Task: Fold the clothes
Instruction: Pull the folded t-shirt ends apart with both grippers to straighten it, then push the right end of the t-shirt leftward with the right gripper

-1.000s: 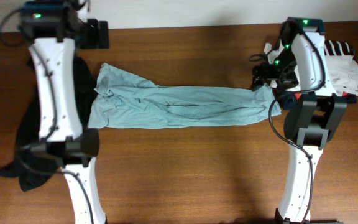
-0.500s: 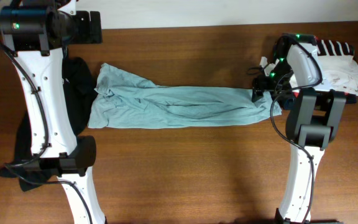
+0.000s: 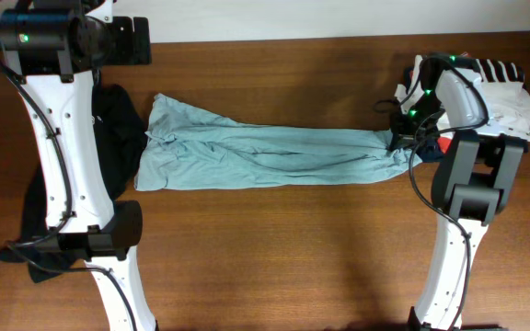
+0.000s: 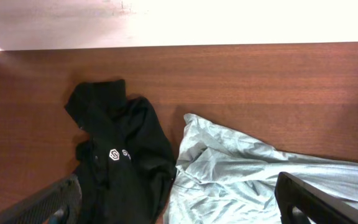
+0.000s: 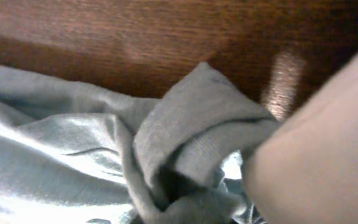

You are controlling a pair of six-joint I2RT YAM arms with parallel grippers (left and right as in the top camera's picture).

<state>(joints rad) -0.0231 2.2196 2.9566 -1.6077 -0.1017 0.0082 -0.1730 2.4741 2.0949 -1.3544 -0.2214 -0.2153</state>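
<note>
The pale grey-teal shirt (image 3: 265, 156) lies stretched in a long band across the table, left to right. My right gripper (image 3: 400, 139) is shut on its right end, where the cloth (image 5: 197, 124) bunches into a fold against the jaws. The black top (image 3: 118, 124) lies crumpled at the shirt's left end, its small white logo (image 4: 113, 154) showing. My left gripper (image 4: 179, 214) hangs open above both, one fingertip (image 4: 51, 205) over the black top (image 4: 123, 162) and the other over the teal shirt (image 4: 260, 174), touching neither.
A heap of white cloth with black markings (image 3: 509, 92) sits at the back right, just behind the right arm, with a bit of red (image 3: 443, 143) beside it. The left arm's white links (image 3: 67, 138) span the table's left side. The wall edge (image 4: 179, 45) runs along the back.
My right gripper has come down and shut on the shirt's right end. Earlier the left arm swung toward the back; it has since held still.
</note>
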